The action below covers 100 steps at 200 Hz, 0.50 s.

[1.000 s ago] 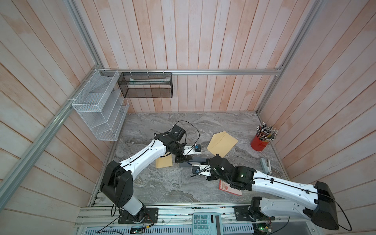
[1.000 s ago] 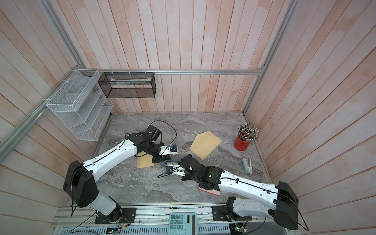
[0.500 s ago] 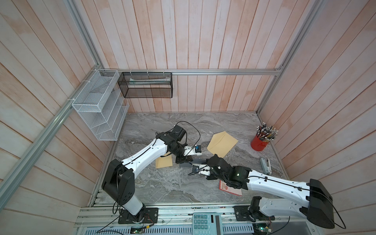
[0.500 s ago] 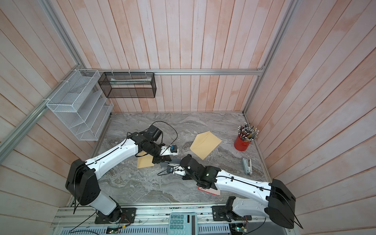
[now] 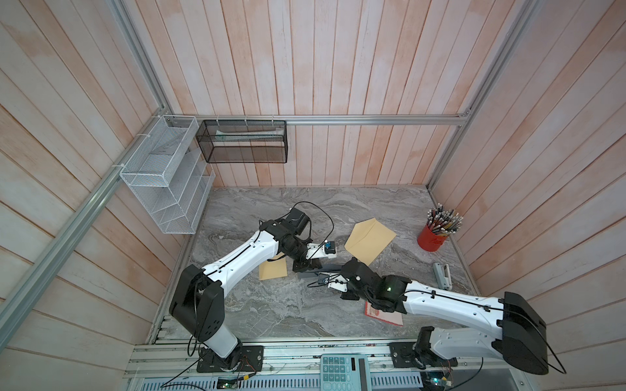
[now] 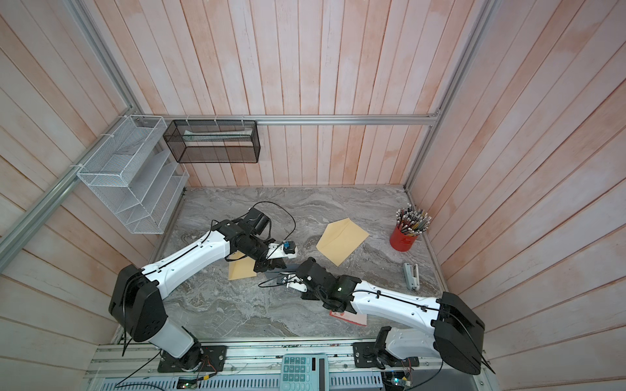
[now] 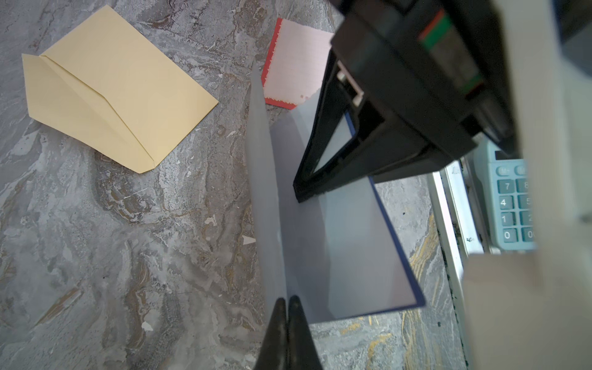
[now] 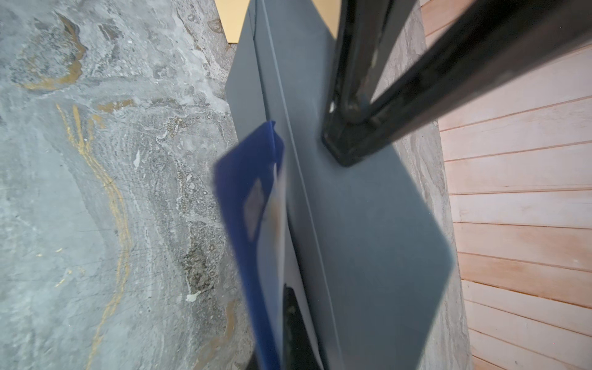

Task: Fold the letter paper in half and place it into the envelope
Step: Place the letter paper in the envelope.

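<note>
**A:** Where is the letter paper (image 5: pixel 320 270)?

**B:** Near the centre of both top views, held by the right gripper above the marble table (image 5: pixel 271 304). In the left wrist view it is pale grey with a blue edge.

**A:** How does the left arm (image 5: pixel 244 257) lie?

**B:** It rises from its base at the lower left and runs up and to the right. It then bends at the wrist, so the left gripper (image 7: pixel 287 304) points down at the envelope. Its jaws are pressed together on the edge of one flap.

**A:** And the right arm (image 5: pixel 447 303)?

**B:** It stretches low from the lower right toward the centre, almost level. The right gripper (image 7: pixel 302 192) is closed too, with its tip in the crook of the paper. In its own wrist view a blurred blue flap runs down to its finger, so it seems to pinch the sheet.

**A:** The envelope (image 5: pixel 370 241)?

**B:** The grey-blue one is held up by the left gripper, right beside the letter paper, with its flap unfolded. Another, tan one lies flat on the table, just up and right of the grippers. A smaller tan piece (image 5: pixel 272 269) lies left of centre, partly hidden by the left arm.
</note>
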{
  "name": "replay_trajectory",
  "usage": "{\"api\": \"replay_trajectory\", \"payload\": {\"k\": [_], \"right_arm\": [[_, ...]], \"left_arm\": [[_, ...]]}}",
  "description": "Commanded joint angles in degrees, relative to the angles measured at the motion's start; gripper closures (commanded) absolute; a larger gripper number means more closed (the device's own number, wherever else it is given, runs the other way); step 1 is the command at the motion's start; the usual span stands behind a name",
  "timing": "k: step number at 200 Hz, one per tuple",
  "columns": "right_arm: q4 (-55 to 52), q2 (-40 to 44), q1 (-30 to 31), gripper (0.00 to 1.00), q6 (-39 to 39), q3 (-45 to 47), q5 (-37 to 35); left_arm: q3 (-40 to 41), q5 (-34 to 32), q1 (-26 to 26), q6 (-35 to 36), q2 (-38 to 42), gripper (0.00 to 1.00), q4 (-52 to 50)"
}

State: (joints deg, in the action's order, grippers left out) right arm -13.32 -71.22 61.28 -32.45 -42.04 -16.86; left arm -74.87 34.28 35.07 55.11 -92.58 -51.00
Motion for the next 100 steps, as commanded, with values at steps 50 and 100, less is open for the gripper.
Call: {"api": "replay_trajectory", "payload": {"k": [50, 100], "right_arm": [[-0.2, -1.1, -1.1, 0.84, 7.2, -1.4, 0.8], [0.9, 3.4, -1.5, 0.68, 8.7, -0.3, 2.2]], "left_arm": [[0.5, 2.7, 0.2, 0.9, -0.1, 1.0, 1.0], [0.4, 2.9, 0.2, 1.0, -0.6, 1.0, 0.8]]}}
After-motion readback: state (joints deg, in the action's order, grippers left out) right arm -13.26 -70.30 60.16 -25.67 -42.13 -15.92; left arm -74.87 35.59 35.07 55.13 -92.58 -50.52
